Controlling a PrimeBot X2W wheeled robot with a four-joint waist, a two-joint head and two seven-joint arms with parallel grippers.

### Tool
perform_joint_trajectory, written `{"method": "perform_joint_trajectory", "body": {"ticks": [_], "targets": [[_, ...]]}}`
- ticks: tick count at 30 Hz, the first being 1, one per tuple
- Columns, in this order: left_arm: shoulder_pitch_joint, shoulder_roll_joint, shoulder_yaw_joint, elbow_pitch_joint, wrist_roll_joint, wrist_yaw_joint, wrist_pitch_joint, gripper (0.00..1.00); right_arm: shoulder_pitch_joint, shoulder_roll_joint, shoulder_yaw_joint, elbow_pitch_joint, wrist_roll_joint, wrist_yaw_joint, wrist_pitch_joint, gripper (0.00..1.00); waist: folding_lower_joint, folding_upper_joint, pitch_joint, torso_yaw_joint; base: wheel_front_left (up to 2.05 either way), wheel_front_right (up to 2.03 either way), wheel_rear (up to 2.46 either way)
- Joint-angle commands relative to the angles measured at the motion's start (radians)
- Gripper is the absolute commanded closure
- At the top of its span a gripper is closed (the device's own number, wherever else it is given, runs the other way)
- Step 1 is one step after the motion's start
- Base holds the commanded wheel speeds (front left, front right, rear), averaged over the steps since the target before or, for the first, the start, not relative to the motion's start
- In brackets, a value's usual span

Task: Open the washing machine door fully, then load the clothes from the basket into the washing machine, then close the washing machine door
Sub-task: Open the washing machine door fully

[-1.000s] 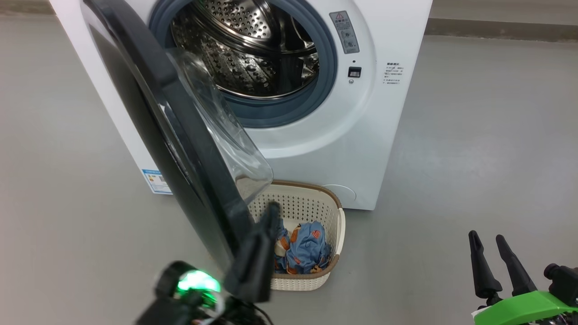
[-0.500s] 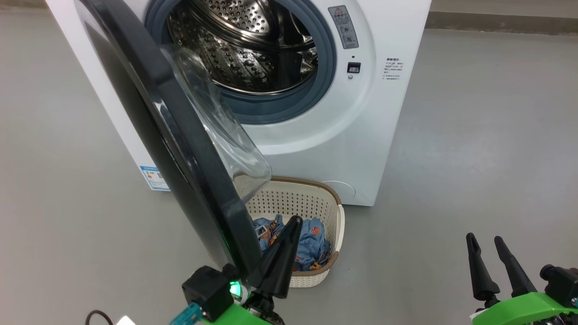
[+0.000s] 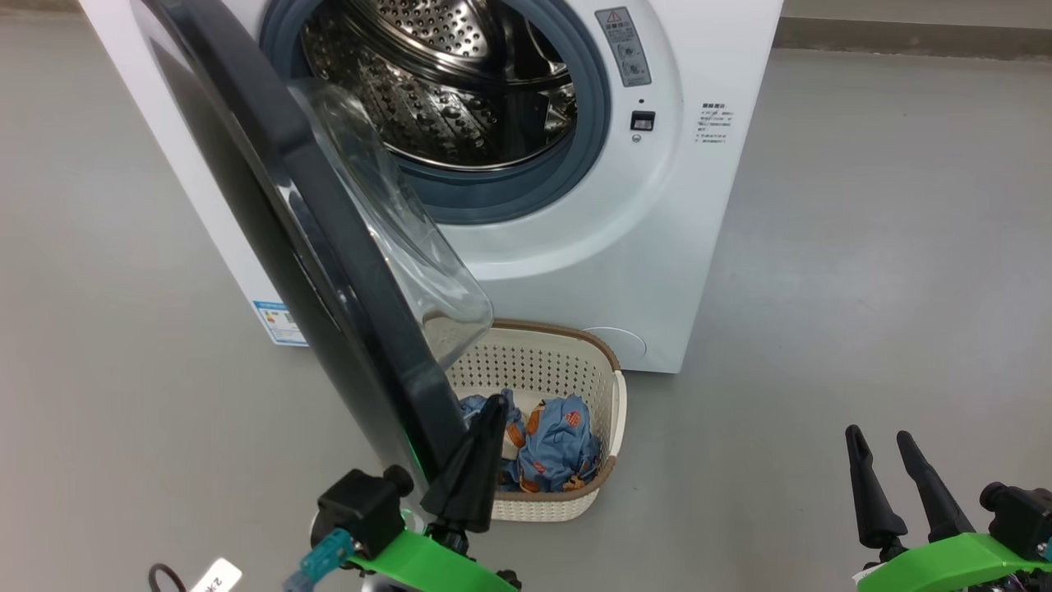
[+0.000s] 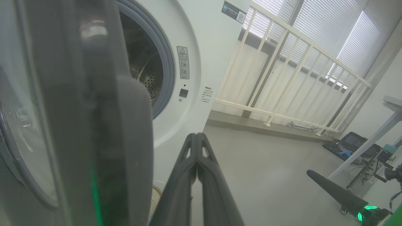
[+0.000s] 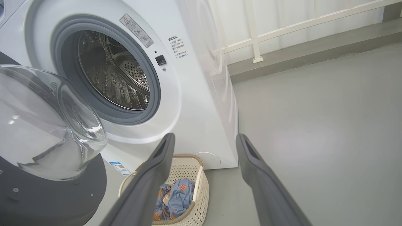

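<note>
The washing machine (image 3: 657, 247) is white, and its steel drum (image 3: 444, 90) is exposed. The washing machine door (image 3: 329, 271), black-rimmed with a clear glass bowl (image 3: 394, 222), swings out partway toward me. Below it on the floor stands the cream basket (image 3: 604, 362) holding the clothes (image 3: 559, 448), a blue bundle with orange print. My left gripper (image 3: 493, 404) is shut and empty, close beside the door's lower edge; whether they touch is unclear. In the left wrist view the shut left gripper (image 4: 196, 135) has the door (image 4: 94, 110) just to its left. My right gripper (image 3: 879, 434) stands open low at the right, apart from everything. In the right wrist view the right gripper (image 5: 204, 138) is open, with the basket (image 5: 201, 175) and the clothes (image 5: 174, 197) beyond its left finger.
Grey floor (image 3: 863, 247) lies open to the right of the machine and also to its left. A white railing (image 4: 282, 62) with blinds behind it runs along the wall beyond. A small blue label (image 3: 279, 322) is low on the machine's left side.
My left gripper swung right over the basket, then came back left beside the door's lower edge, its wrist turning. The camera shifted slightly. Door, basket and right gripper kept their places.
</note>
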Motion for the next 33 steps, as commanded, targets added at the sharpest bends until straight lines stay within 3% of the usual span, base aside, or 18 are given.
{"method": "perform_joint_trajectory", "body": {"ticks": [1, 19, 33], "targets": [[-0.05, 0.003, 0.036, -0.019, -0.002, 0.004, -0.01, 1.0, -0.007, -0.014, 0.024, -0.024, -0.008, 0.008, -0.012, 0.0, 0.0, -0.0001, 0.0, 0.002, 0.0, 0.0, 0.0], [-0.042, 0.003, 0.101, 0.029, 0.011, -0.006, -0.01, 1.0, -0.007, -0.015, 0.024, -0.025, -0.005, 0.008, -0.012, 0.0, 0.0, -0.0001, -0.003, 0.035, 0.0, 0.0, 0.0], [-0.025, 0.003, 0.129, 0.064, 0.023, -0.016, -0.01, 1.0, -0.008, -0.02, 0.022, -0.027, -0.006, 0.008, -0.012, 0.0, 0.0, -0.0001, -0.002, 0.103, 0.0, 0.0, 0.0]]}}
